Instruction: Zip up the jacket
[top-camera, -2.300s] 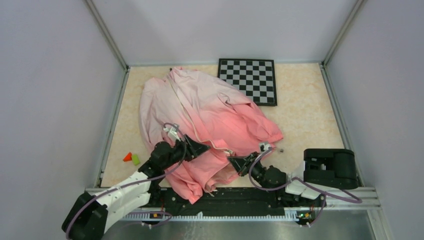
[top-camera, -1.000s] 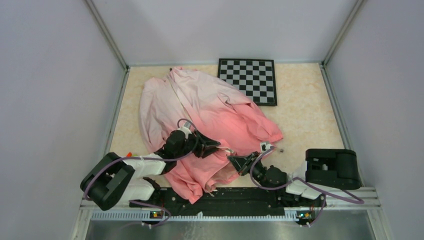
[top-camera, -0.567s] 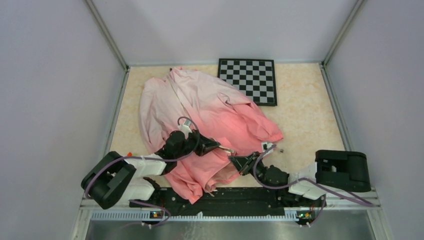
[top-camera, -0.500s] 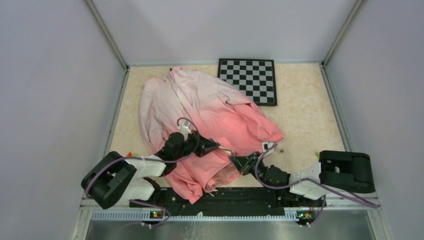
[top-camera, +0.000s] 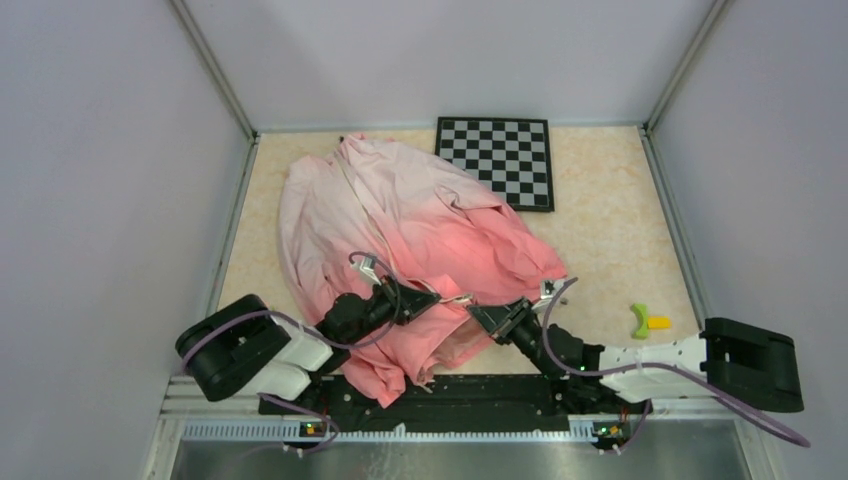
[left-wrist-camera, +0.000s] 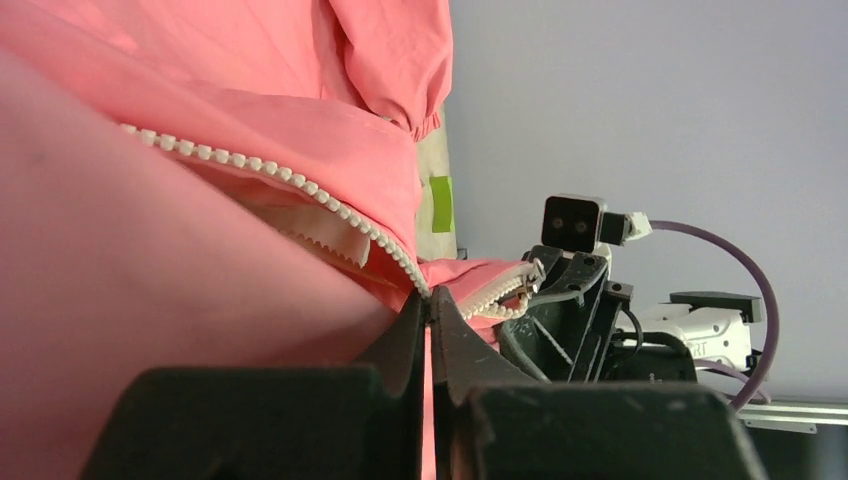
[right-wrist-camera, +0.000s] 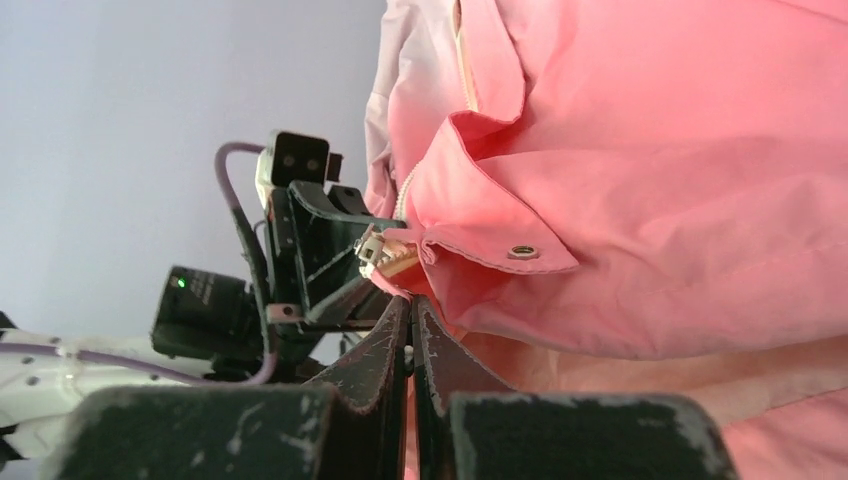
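The jacket (top-camera: 400, 215) lay from centre toward eleven o'clock, hem at six. The left gripper (top-camera: 435, 297) pinched the zipper's toothed edge tight, and the right gripper (top-camera: 478, 312) the strip at the zipper's end. Such thin, limp cloth probably held best beside the zipper (left-wrist-camera: 300, 195) teeth.

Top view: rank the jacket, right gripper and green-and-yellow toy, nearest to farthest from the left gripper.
1. jacket: held at its zipper edge by the left gripper.
2. right gripper: just to the right, at the jacket's near edge.
3. green-and-yellow toy: far to the right, apart from the jacket.
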